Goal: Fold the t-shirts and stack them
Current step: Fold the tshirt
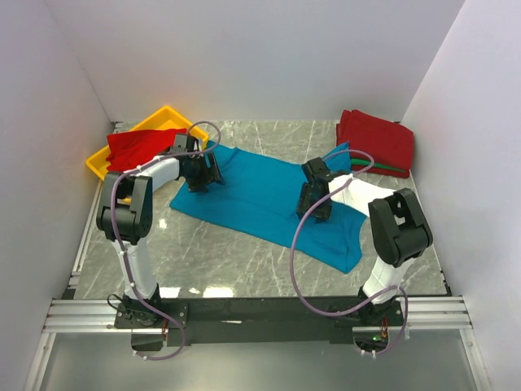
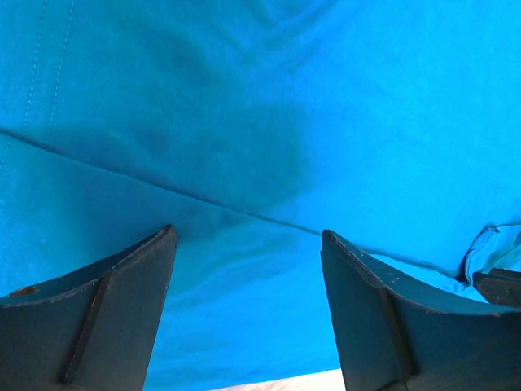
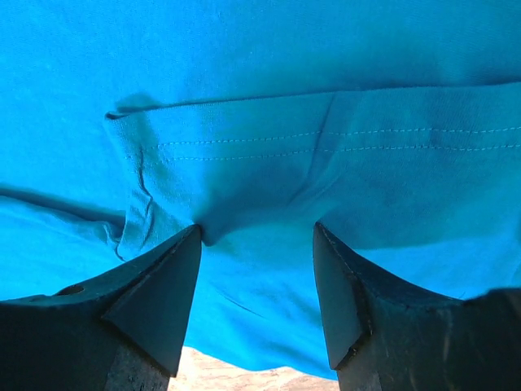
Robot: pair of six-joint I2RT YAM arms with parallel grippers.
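Right hand [image 3: 256, 229] splayed over teal t-shirt [image 3: 326, 65]

Teal-blue short-sleeved cloth t-shirt [image 1: 260, 204]: soft matt knit, fine weave, twin stitched hem rows, mild creases. Folded red cloth t-shirts [image 1: 376, 138] and loose red cloth t-shirt [image 1: 145, 145]: matt fabric too. Yellow rectangular plastic tray [image 1: 163, 114]: smooth, slight sheen. Grey marble-pattern counter [image 1: 244, 257]: polished, glossy, some glare. Left gripper [image 2: 248, 236] and right gripper [image 3: 256, 230]: dark matt hard fingers, edges scuffed pale. Silver metal rail [image 1: 81, 314]: brushed look.
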